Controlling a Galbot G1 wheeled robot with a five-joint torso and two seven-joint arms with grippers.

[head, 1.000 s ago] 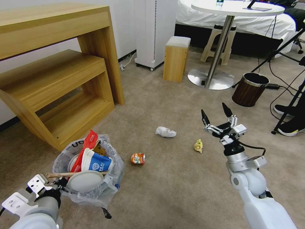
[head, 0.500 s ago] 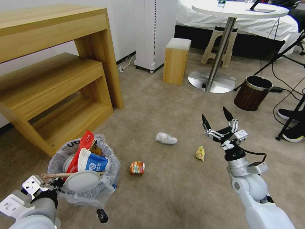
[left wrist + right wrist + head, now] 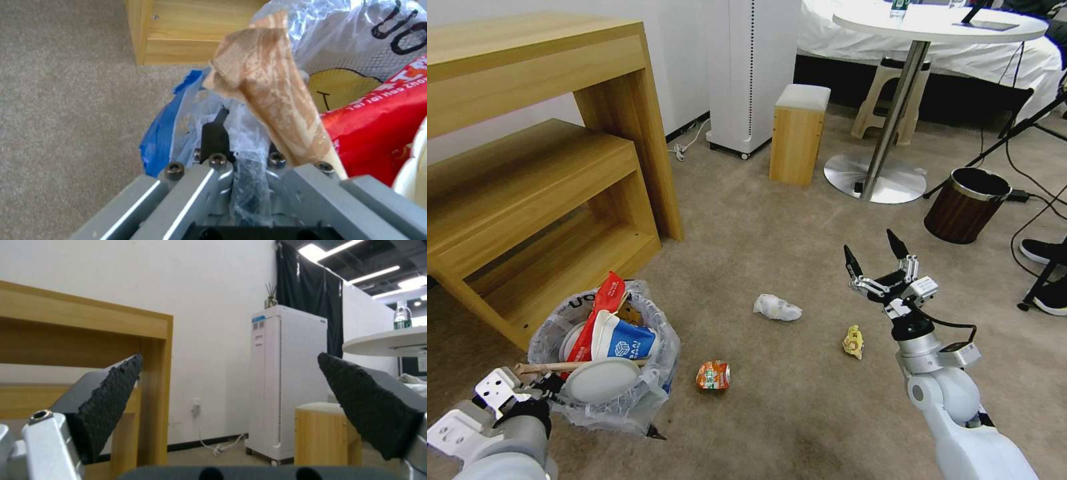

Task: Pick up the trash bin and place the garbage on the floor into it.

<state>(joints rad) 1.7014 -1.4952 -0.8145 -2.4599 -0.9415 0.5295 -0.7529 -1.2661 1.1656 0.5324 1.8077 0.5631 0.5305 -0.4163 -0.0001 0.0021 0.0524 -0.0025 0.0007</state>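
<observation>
Right gripper (image 3: pixel 872 253) held spread above floor (image 3: pixel 800 213); yellow wad (image 3: pixel 853 341) lies just below and toward robot, nearer than tissue (image 3: pixel 776 307) but farther than can (image 3: pixel 713 375); left gripper (image 3: pixel 242 133) pinched on trash bin (image 3: pixel 604 357) rim at left.

The left gripper's (image 3: pixel 242 133) black fingertips are disappearing under the crinkled translucent white plastic bag (image 3: pixel 249 140) lining the small round trash bin (image 3: pixel 604 373), so their exact grip is staying partly hidden. The bin's wall is looking pale grey-white behind that bag in the head view. A person's black-and-white shoes (image 3: pixel 1044 253) are being cut off by the right edge, and the lettering on the crushed orange can (image 3: pixel 713 375) is reading too small to tell.
</observation>
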